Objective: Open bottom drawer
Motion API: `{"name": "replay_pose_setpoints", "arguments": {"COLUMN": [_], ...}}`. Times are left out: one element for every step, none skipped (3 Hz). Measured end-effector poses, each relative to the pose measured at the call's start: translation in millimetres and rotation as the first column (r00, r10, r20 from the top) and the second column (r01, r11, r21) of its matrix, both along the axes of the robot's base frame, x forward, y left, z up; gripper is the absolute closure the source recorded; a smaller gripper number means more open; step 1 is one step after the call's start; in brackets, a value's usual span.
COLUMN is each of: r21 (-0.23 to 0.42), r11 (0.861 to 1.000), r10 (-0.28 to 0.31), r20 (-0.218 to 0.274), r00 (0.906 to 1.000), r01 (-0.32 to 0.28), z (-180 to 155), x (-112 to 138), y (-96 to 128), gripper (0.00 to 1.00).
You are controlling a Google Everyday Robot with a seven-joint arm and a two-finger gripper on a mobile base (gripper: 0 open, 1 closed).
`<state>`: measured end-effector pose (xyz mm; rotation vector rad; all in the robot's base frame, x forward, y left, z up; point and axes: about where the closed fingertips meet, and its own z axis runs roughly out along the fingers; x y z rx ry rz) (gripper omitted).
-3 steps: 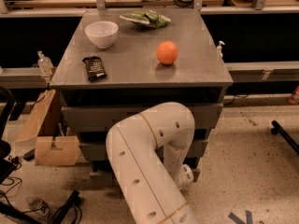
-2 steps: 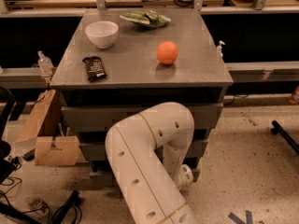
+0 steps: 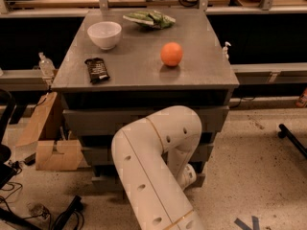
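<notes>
The jaws are carried low at the front of the grey desk (image 3: 136,73), at the end of the white arm (image 3: 153,169), which is bent over and down in front of the drawers. They are hidden behind the forearm. Only a rounded white wrist part (image 3: 188,175) is seen beside the arm's right edge, so it cannot be told how far the jaws are parted or whether anything is held. The bottom drawer (image 3: 102,182) lies at about the level of the jaws and directly behind them. Only its grey ends are seen to either side of the arm, and its knob is covered. The middle drawer front (image 3: 98,155) and the top drawer front (image 3: 96,121) are stacked above the jaws. On the desk top, well above and beyond the jaws, an orange (image 3: 171,54) is set slightly to the right. A dark snack bar (image 3: 97,70) and a white bowl (image 3: 104,34) are placed to the left, and a green packet (image 3: 149,19) lies at the far edge. A cardboard box (image 3: 53,153) is leaned on the floor to the left of the jaws, beside the desk.
</notes>
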<state>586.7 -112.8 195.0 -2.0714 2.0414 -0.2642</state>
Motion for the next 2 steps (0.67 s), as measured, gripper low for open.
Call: {"name": "replay_pose_setpoints", "arguments": {"r21": [0.002,0.014], "r11": [1.0,1.0], "r10": [-0.009,-0.013], "r20": [-0.02,-0.054], "r00": [0.9998,0.9985], "r01": [0.009,0.013], "z": [-6.1,-18.5], "x": [7.0,7.2], "y": [-2.7,-3.0], "gripper": [0.0,0.0]}}
